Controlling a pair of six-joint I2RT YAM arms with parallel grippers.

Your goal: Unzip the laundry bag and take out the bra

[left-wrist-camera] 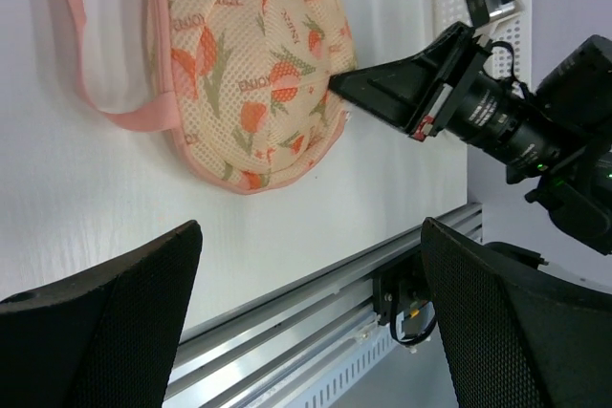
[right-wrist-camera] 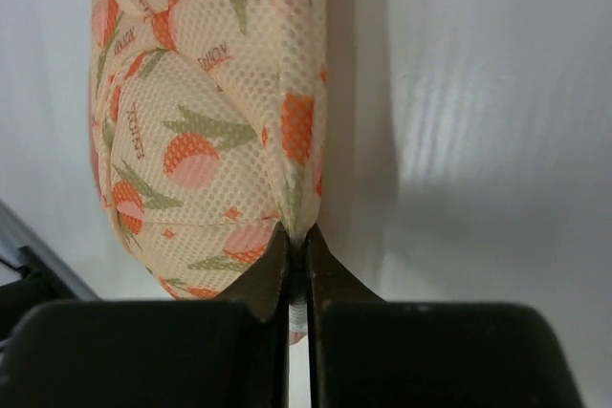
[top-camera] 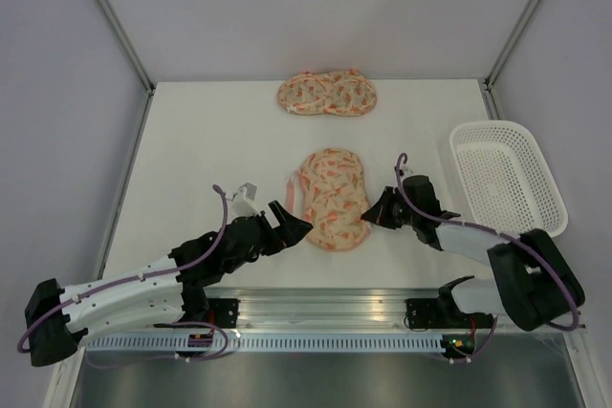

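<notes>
The laundry bag [top-camera: 333, 200] lies folded at the table's middle, cream-orange mesh with a carrot-like print and a pink trim loop [top-camera: 295, 188] on its left side. It also shows in the left wrist view [left-wrist-camera: 253, 54] and the right wrist view [right-wrist-camera: 201, 112]. My right gripper [top-camera: 373, 209] is shut on a pinch of the bag's right edge [right-wrist-camera: 296, 236]; its tip also shows in the left wrist view [left-wrist-camera: 346, 84]. My left gripper [top-camera: 296, 228] is open and empty, just off the bag's near-left edge [left-wrist-camera: 311, 226]. The bra is hidden.
A second, similar two-lobed pouch [top-camera: 326, 95] lies flat at the back of the table. A white plastic lattice basket [top-camera: 507, 174] stands at the right edge. The aluminium rail [top-camera: 316, 308] runs along the near edge.
</notes>
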